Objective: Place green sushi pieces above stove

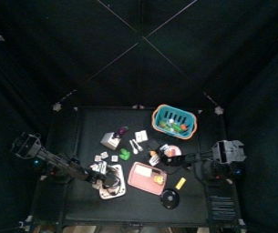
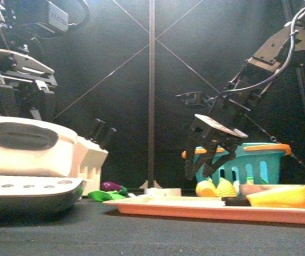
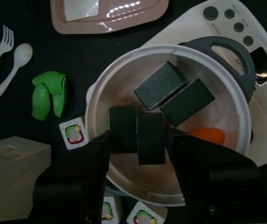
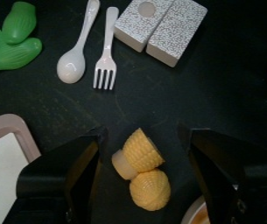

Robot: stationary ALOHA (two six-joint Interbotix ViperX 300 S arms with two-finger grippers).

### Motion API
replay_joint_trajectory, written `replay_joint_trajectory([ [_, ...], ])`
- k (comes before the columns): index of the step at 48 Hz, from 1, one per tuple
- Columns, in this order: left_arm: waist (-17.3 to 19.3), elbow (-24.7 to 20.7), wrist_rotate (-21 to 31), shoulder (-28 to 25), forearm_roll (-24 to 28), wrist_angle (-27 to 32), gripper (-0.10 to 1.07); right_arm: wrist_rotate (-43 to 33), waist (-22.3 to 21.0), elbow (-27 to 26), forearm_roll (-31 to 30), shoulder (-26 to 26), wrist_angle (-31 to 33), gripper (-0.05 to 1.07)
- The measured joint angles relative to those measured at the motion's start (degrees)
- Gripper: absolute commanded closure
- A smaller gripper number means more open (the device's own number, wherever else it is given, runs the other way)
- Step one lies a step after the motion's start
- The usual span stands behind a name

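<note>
A white toy stove (image 3: 223, 35) carries a white pan (image 3: 118, 83); it also shows in the top view (image 1: 109, 188) and the front view (image 2: 28, 160). Two dark green sushi pieces (image 3: 177, 90) and an orange piece (image 3: 208, 136) lie in the pan. My left gripper (image 3: 144, 144) is over the pan, shut on two more dark green sushi pieces (image 3: 151, 131). My right gripper (image 4: 145, 144) is open above two yellow corn pieces (image 4: 142, 159) on the table. In the top view, the left gripper (image 1: 108, 185) is at the stove and the right gripper (image 1: 178, 157) is right of centre.
A pink tray (image 1: 145, 177) lies by the stove. A teal basket (image 1: 174, 118) stands at the back. A white spoon (image 4: 73, 61), a fork (image 4: 105, 52), grey blocks (image 4: 159, 26) and a green toy (image 4: 13, 39) lie near the right gripper. White sushi roll blocks lie beside the stove.
</note>
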State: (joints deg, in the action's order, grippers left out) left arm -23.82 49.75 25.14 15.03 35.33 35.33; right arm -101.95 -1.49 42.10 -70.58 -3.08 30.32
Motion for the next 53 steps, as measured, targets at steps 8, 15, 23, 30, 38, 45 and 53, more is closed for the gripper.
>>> replay_joint_trajectory([
  [8,-0.09,-0.18,0.0,0.88,0.09,0.09,0.29,0.0,-0.09,0.0,0.0,0.0,0.0,0.08],
  [15,-0.18,-1.14,0.0,2.81,0.0,0.7,0.29,0.0,0.0,-0.09,0.0,0.0,0.0,0.08],
  [23,-0.26,-1.49,0.09,5.98,0.09,3.08,0.29,0.0,0.0,0.0,0.0,0.0,0.0,0.08],
  [30,-0.18,-1.49,0.44,8.88,0.79,4.13,0.29,0.0,0.0,0.0,0.0,0.0,-0.09,0.08],
  [38,-0.26,-1.49,0.97,13.89,2.81,4.48,0.29,0.0,0.0,0.0,0.0,0.0,0.0,0.08],
  [45,0.53,-0.35,1.58,19.16,3.34,5.98,0.29,0.0,-0.09,0.0,-0.18,0.0,0.0,0.08],
  [53,2.37,3.6,2.81,23.91,2.99,8.09,0.29,0.0,-0.09,-0.09,-0.44,0.0,-0.09,0.08],
])
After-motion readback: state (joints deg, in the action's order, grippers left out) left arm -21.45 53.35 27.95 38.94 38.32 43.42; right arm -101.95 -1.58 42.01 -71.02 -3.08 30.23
